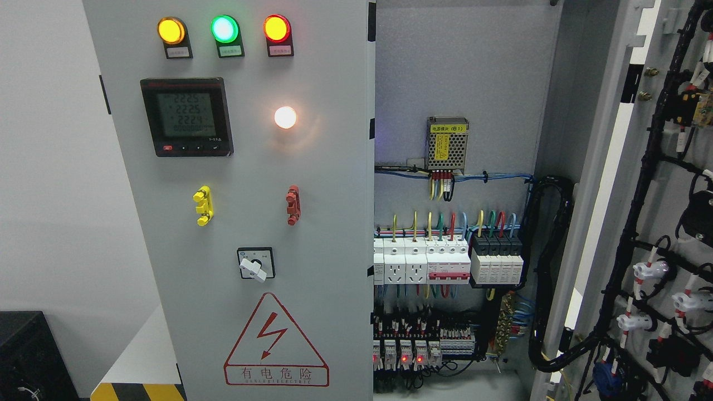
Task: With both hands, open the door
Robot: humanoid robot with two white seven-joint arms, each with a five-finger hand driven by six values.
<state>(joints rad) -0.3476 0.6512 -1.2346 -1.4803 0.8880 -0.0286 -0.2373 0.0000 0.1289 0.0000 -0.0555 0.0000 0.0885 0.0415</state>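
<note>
**Cabinet half open, no hand in view**

Left door closed, filling the left and centre of the frame; carries three lamps at top, a meter below, a rotary switch and a warning triangle lower down. Right door swung wide at the right edge, wiring on its inner face. Between them, breakers exposed inside. Neither hand visible, so grip state cannot be told. Judged: one door done; next, reaching for the left door's free edge at centre frame.
</note>
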